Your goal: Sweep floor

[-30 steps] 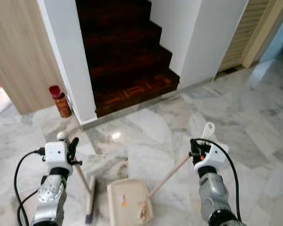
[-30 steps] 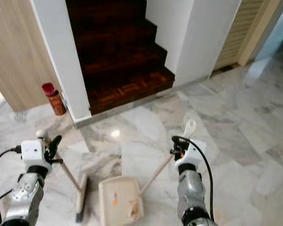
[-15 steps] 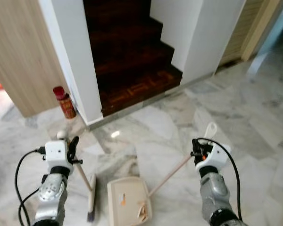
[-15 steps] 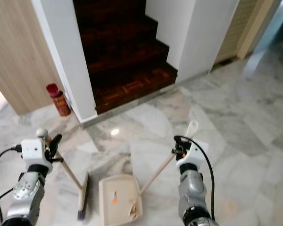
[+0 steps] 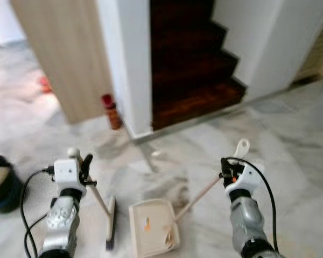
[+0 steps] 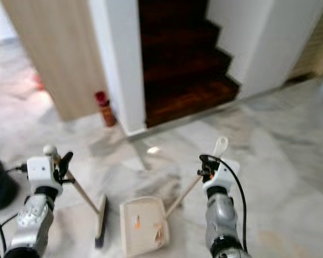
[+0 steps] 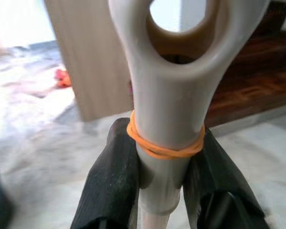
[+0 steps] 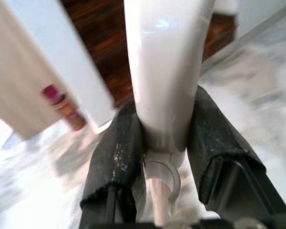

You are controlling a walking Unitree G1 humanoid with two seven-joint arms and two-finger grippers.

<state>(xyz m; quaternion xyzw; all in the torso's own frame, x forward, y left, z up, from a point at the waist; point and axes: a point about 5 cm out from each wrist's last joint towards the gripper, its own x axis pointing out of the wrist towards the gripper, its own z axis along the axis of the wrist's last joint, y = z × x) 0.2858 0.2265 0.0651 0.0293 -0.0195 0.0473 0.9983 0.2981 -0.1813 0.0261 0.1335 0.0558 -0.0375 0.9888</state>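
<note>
Now | left gripper (image 7: 163, 181) clamps broom (image 5: 109, 223) handle | right gripper (image 8: 166, 157) clamps dustpan (image 5: 153, 228) handle

I looked for any lettering and found none I could read. The red can (image 5: 111, 110) by the wall was too small and blurred to show its label, and the orange marks on the dustpan (image 5: 153, 228) made no legible word. The broom handle (image 7: 166, 119) carried no print.

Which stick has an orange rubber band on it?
The broom handle in the left gripper has the orange band; the dustpan handle in the right gripper is plain white.
</note>
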